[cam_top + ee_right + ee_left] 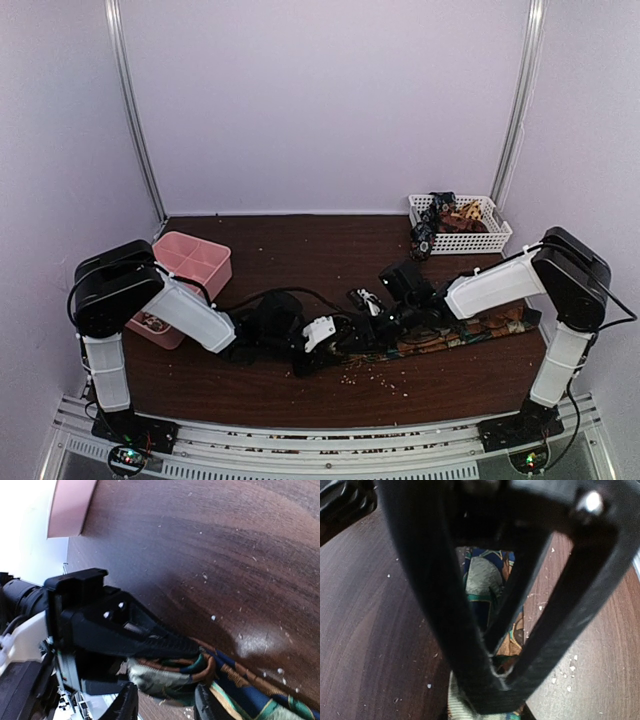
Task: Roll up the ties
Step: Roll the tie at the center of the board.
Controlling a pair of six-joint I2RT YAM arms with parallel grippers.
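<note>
One of the ties (462, 335), patterned in blue, brown and green, lies along the table from the centre toward the right. Its left end is folded into a small roll (165, 675). My left gripper (338, 345) is shut on that roll, and its fingertips (492, 680) are apart, with fabric (482, 577) showing between and below them. My right gripper (165, 703) is open, one finger on each side of the roll, right next to the left gripper's finger (145, 632). In the top view the right gripper (388, 318) sits just right of the left one.
A white basket (480, 243) at the back right holds more ties (440, 215). A pink divided container (190, 262) stands at the left behind my left arm. Pale crumbs (375, 375) are scattered on the dark wooden table in front of the grippers.
</note>
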